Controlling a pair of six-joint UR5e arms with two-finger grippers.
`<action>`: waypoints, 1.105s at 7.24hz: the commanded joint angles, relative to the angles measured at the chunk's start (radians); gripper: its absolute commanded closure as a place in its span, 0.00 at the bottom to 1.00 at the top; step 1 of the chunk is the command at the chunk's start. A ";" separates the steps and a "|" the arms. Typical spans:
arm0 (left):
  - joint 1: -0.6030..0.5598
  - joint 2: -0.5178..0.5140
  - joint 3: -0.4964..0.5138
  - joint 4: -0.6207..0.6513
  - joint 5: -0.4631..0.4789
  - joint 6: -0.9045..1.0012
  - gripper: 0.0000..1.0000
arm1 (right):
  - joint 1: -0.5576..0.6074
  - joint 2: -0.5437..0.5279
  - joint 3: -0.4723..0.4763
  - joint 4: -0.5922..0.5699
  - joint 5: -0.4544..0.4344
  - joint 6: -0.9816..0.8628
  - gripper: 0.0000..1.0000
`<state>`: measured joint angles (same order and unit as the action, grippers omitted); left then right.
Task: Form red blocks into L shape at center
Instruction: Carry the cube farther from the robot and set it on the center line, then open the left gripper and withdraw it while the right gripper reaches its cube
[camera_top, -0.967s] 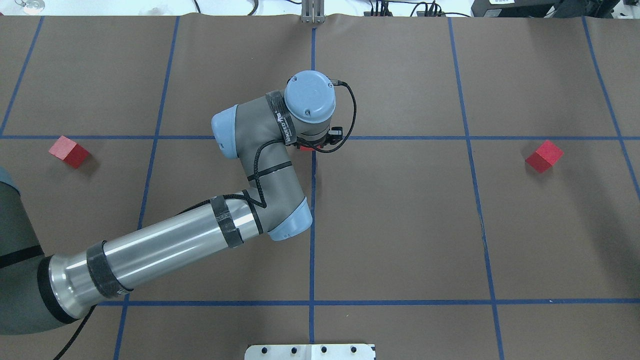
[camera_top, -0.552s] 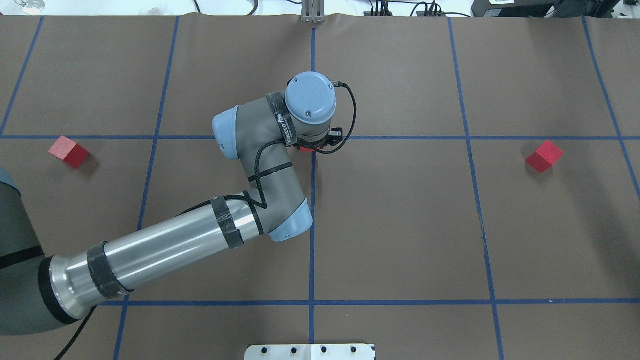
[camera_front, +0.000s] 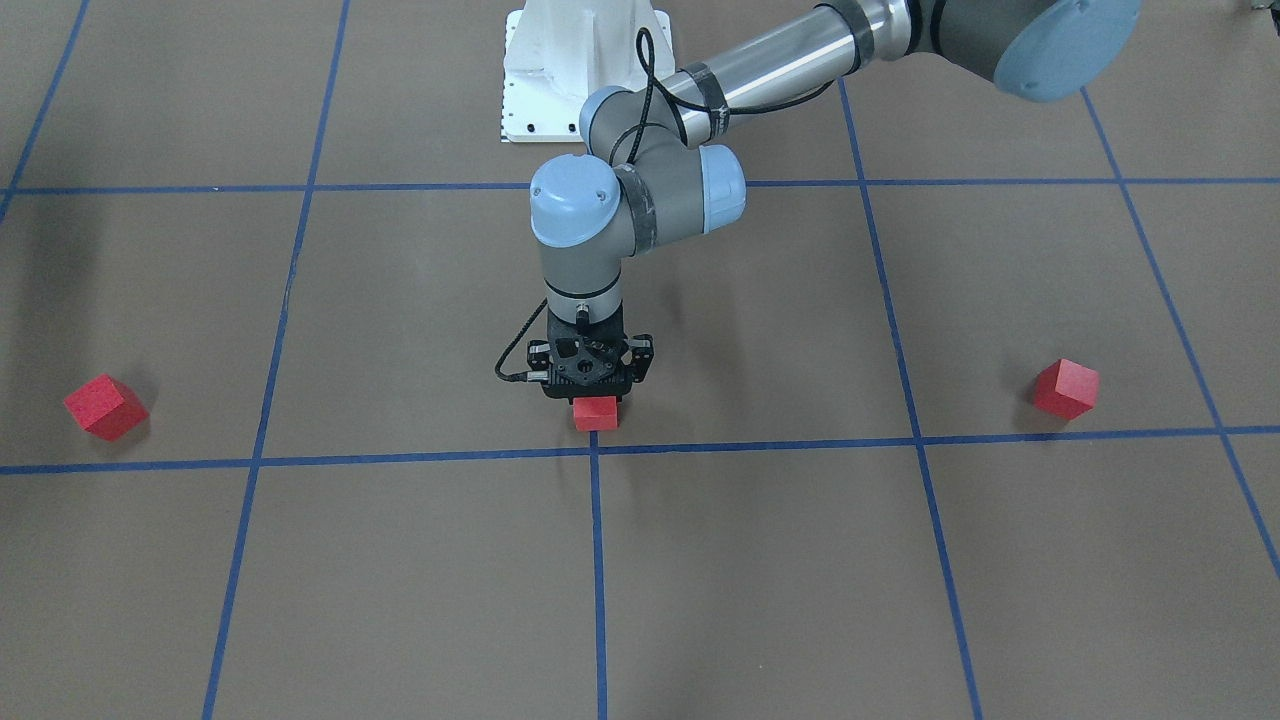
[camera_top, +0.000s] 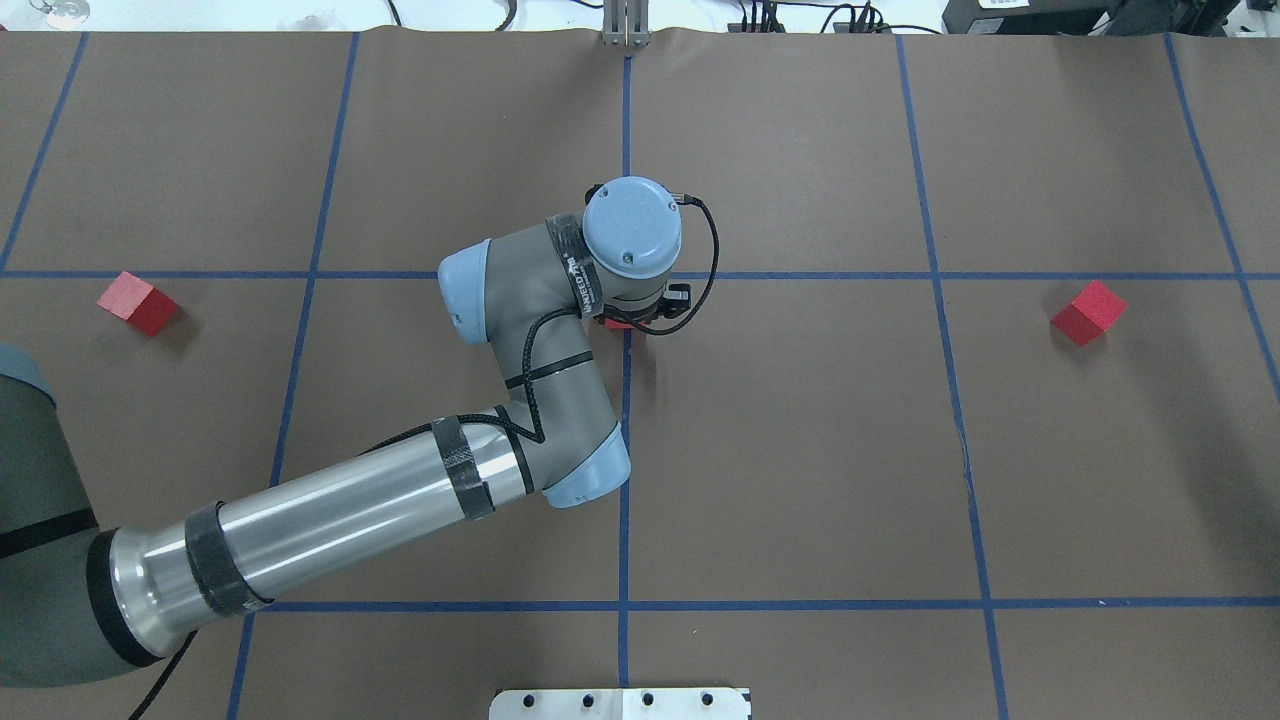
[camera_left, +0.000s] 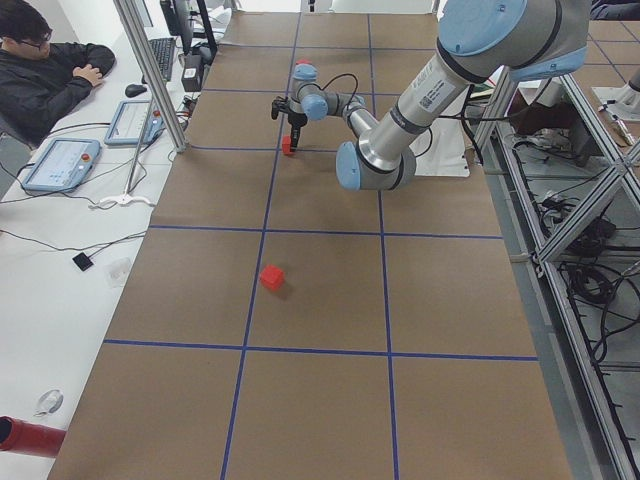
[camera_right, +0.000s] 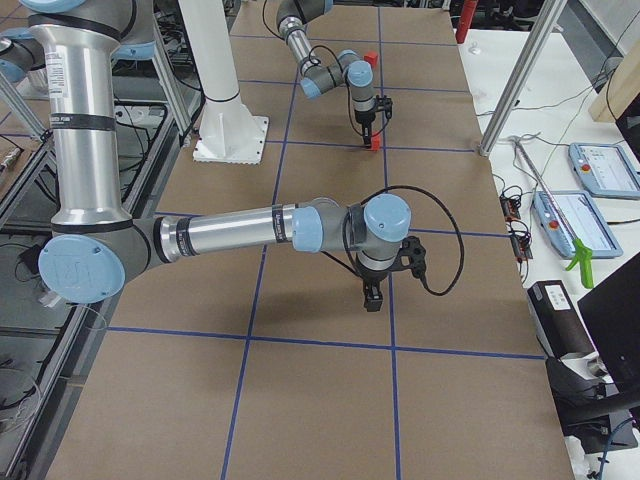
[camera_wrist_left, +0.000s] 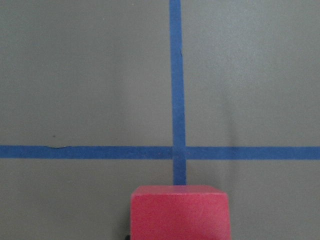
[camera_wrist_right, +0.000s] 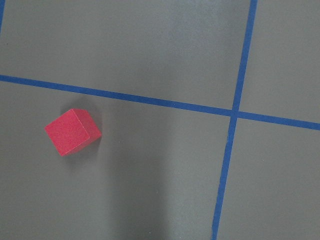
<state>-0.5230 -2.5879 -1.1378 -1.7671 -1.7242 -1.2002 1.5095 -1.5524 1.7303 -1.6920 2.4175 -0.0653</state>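
My left gripper points straight down at the table's centre and is shut on a red block, held low just on my side of the centre line crossing. The block also shows in the left wrist view and as a sliver under the wrist from overhead. A second red block lies far left and a third far right, which the right wrist view also shows. My right gripper shows only in the exterior right view; I cannot tell whether it is open or shut.
The brown table cover carries a blue tape grid. The robot's white base plate sits at the near edge. An operator sits with tablets beside the table's far side.
My left wrist and the red block in it have shifted a little toward my side of the table and slightly right. The two outer blocks have not moved.
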 joint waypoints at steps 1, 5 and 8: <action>-0.003 0.000 -0.007 -0.014 0.000 0.007 0.03 | 0.000 0.002 0.002 0.000 -0.001 -0.001 0.01; -0.054 0.005 -0.081 0.011 -0.009 0.007 0.00 | 0.000 0.006 0.031 0.000 0.002 0.001 0.00; -0.269 0.102 -0.383 0.274 -0.217 0.199 0.00 | -0.169 0.029 0.149 0.056 -0.062 0.068 0.01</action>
<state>-0.7024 -2.5550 -1.3714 -1.5926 -1.8584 -1.0946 1.4310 -1.5378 1.8454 -1.6787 2.3964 -0.0225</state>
